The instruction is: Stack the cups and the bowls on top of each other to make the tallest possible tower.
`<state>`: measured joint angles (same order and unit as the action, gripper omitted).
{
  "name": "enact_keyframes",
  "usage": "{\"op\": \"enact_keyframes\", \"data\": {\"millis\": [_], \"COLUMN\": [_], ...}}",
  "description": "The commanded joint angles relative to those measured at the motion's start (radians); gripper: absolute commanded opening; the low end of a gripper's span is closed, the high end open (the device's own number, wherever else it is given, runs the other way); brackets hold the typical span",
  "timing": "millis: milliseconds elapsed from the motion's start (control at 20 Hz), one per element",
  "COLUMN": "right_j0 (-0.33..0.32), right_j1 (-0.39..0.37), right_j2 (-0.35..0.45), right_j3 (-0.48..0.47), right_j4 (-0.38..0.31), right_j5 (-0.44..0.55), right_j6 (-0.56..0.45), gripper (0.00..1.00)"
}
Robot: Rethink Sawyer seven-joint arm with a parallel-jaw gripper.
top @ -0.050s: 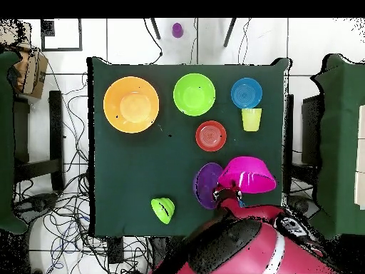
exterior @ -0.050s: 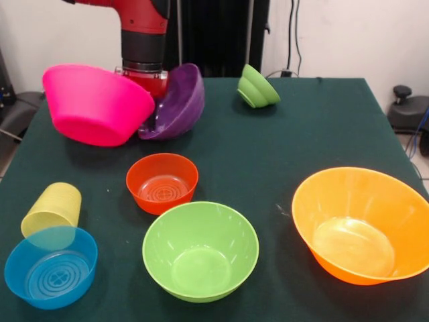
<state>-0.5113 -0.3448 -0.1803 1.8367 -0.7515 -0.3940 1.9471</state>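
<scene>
Front camera faces the table; overhead looks straight down.

The arm is glossy red, a rounded shell. Below the red part sits a black cylindrical collar with a thin pale ring at its lower edge. Under that is a red block, the wrist end above the hand; its fingers cannot be seen. From overhead the arm shows as a broad red body with a wide black band and a white stripe across it.
</scene>
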Motion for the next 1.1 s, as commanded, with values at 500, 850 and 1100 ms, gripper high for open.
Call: {"op": "enact_keyframes", "data": {"millis": [500,850,1100], "right_j0": [0.183,0.358,0.47], "right_j1": [0.453,0.408,0.342], "right_j2": [-0.195,-0.477,-0.559], "right_j3": [-0.225,-0.102,-0.033], "right_j4": [0.713,0.987,0.946], "right_j5": [-0.954,-1.08,-0.87], "right_j6": [-0.209,-0.415,-0.24], "gripper": [1.0,1.0,1.0]}}
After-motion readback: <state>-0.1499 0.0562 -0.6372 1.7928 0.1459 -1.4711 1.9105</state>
